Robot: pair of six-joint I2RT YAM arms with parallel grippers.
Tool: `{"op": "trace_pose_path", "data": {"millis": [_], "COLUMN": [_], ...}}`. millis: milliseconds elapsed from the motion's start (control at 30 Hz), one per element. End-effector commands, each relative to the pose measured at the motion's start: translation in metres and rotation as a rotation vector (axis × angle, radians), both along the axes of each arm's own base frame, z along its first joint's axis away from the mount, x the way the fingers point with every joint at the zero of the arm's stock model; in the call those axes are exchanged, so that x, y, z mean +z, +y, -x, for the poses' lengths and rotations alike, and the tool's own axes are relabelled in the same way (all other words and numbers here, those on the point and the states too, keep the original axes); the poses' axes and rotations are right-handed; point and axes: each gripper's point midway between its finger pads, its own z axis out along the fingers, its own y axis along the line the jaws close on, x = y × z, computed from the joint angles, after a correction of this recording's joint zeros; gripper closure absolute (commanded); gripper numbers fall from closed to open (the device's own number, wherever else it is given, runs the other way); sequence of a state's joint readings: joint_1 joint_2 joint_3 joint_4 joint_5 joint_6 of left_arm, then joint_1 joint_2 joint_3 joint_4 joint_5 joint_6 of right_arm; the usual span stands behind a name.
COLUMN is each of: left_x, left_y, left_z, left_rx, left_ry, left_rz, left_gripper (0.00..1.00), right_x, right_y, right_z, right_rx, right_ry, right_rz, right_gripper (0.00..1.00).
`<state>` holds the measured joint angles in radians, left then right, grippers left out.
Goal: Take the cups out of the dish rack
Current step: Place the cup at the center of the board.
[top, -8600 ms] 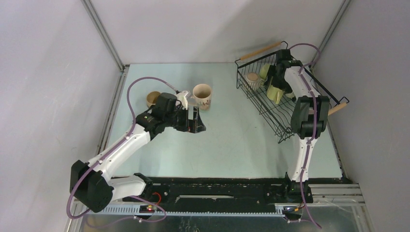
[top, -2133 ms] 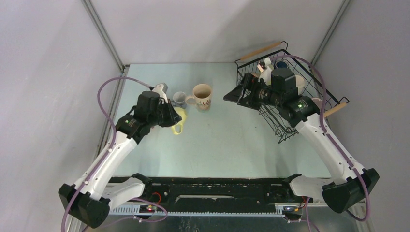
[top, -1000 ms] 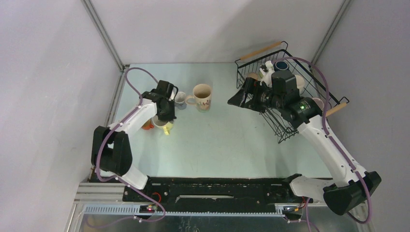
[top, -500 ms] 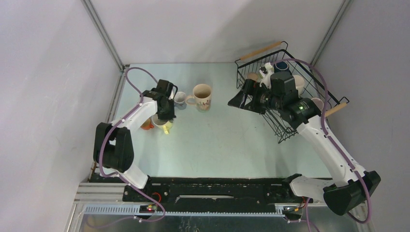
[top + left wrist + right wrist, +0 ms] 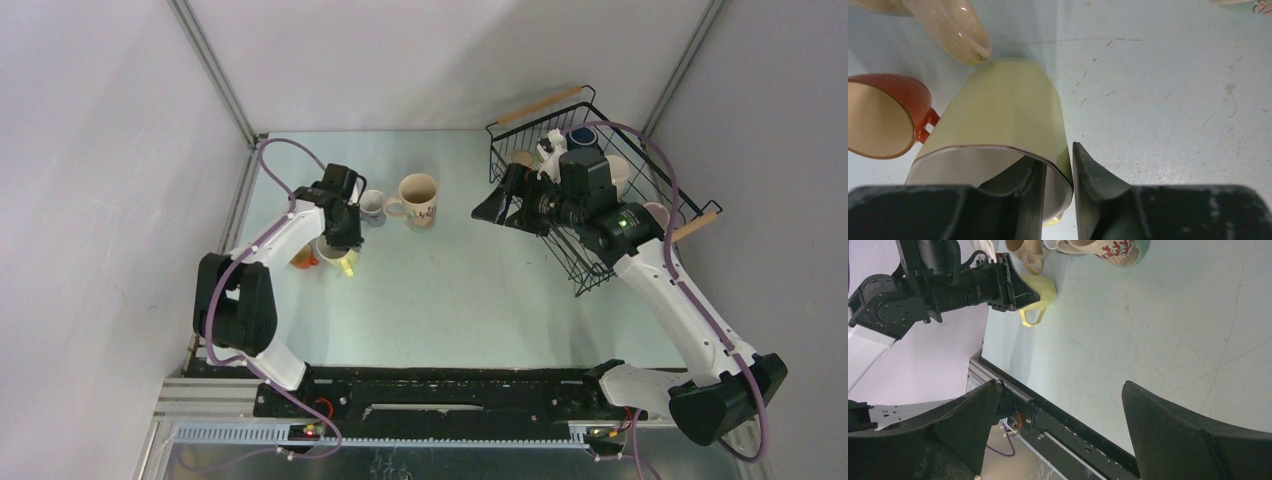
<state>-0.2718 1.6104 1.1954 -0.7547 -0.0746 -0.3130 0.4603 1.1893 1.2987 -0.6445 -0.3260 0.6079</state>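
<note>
A pale yellow-green cup (image 5: 1008,105) stands upright on the table at the left. My left gripper (image 5: 1057,157) straddles its rim, one finger inside and one outside, slightly open, with a gap at the inner finger. From above, the left gripper (image 5: 343,245) hangs over that cup (image 5: 345,262). The black wire dish rack (image 5: 585,262) sits at the far right with a dark blue cup (image 5: 583,133), a white one (image 5: 620,175) and a mauve-pink one (image 5: 657,213) inside. My right gripper (image 5: 490,212) hovers just left of the rack, wide open and empty (image 5: 1060,385).
On the table near the left gripper stand an orange cup (image 5: 883,115), a tan cup (image 5: 948,27), a small white mug (image 5: 371,205) and a floral mug (image 5: 418,198). The left wall rail runs to the left of them. The arms' base rail (image 5: 1058,420) borders the near edge.
The left jaws have parted from the yellow-green cup's rim, and the cup rests on the table. Both arms have moved a lot.
</note>
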Motion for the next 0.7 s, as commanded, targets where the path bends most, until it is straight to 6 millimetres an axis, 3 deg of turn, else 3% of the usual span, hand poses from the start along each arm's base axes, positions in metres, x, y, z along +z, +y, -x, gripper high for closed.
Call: {"op": "trace_pose_path", "data": {"millis": [0,367,500,667], "left_x": [0.028,0.033,0.041,0.061], "left_y": [-0.007,-0.012,-0.014,-0.016], "left_z": [-0.029,-0.027,-0.025,-0.022], "left_rx": [-0.005,-0.018,-0.023,-0.029], "left_ry": [-0.112,-0.127,-0.149,-0.212], "left_rz": [0.034,0.069,0.088,0.118], "left_gripper": [0.67,0.54,0.4,0.13], "right_x": [0.014,0.013,0.013,0.012], "right_y": [-0.001,-0.001,-0.001,0.001], "right_z": [0.001,0.002,0.001,0.0], "right_rx": [-0.01,-0.016,-0.019,-0.02], "right_ry": [-0.049,-0.044,-0.044,-0.041], "right_rz": [-0.019,-0.017,-0.016,-0.02], "right_gripper": [0.0,0.0,0.0,0.0]}}
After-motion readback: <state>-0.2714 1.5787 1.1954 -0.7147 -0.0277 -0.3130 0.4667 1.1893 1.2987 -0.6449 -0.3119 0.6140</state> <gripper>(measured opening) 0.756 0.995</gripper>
